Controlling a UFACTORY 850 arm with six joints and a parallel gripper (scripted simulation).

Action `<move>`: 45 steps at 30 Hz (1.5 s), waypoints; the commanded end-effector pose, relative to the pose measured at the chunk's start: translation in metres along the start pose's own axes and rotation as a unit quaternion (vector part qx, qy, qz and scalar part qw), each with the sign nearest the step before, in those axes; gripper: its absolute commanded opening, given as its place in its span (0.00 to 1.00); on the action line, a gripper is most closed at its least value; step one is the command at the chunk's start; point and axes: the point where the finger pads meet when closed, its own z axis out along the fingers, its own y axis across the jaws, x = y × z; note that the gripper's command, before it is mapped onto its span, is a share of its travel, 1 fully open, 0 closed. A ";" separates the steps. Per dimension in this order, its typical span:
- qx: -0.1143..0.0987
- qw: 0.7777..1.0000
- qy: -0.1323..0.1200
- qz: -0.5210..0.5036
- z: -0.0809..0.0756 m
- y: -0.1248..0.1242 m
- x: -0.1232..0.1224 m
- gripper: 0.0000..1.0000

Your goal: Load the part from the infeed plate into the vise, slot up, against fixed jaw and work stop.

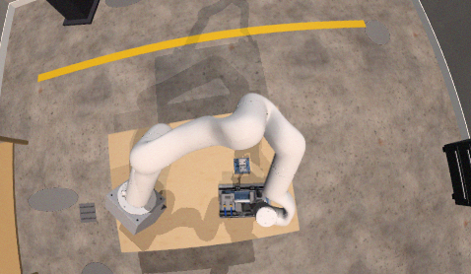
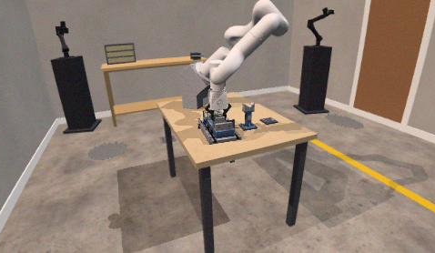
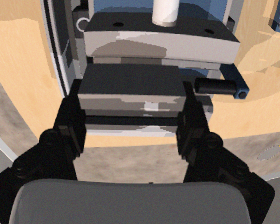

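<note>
In the wrist view my gripper (image 3: 131, 95) is shut on the part (image 3: 132, 90), a dark grey block held across between the two black fingers. A short dark rod, the work stop (image 3: 220, 87), points in at the right of the part. I cannot tell whether the part touches the bars or the jaw. In the exterior view the gripper (image 2: 218, 114) is low over the vise (image 2: 218, 128). From above, the wrist hides the vise's right end (image 1: 240, 201).
The V-block (image 2: 248, 116) stands right of the vise, and shows from above (image 1: 242, 165). The dark infeed plate (image 2: 268, 120) lies further right on the table. The table edge is close in front of the vise.
</note>
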 end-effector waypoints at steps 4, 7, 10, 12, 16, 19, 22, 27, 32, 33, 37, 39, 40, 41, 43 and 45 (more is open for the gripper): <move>0.000 1.000 -0.001 0.000 0.001 0.000 -0.001 0.00; 0.000 1.000 -0.001 0.000 0.003 0.000 -0.001 0.00; 0.000 1.000 -0.001 0.000 0.004 0.000 -0.001 0.00; 0.000 1.000 -0.001 0.000 0.005 0.000 -0.001 0.00; 0.000 1.000 -0.001 0.000 0.006 0.000 -0.001 0.00; 0.000 1.000 -0.001 0.000 0.007 0.000 -0.001 0.00; 0.000 1.000 -0.001 0.000 0.008 0.000 -0.001 0.00; 0.000 1.000 -0.001 0.000 0.009 0.000 -0.001 0.00; 0.000 1.000 -0.001 0.000 0.011 0.000 -0.001 0.00; 0.000 1.000 -0.001 0.000 0.011 0.000 -0.001 0.00; 0.000 1.000 -0.001 0.000 0.011 0.000 -0.001 0.00; 0.000 1.000 -0.001 0.000 0.012 0.000 -0.001 0.00; 0.000 1.000 -0.001 0.000 0.012 0.000 -0.001 0.00; 0.000 1.000 -0.001 0.000 0.012 0.000 -0.001 0.00; 0.000 1.000 -0.001 0.000 0.012 0.000 -0.001 0.00; 0.000 1.000 -0.001 0.000 0.012 0.000 -0.001 0.00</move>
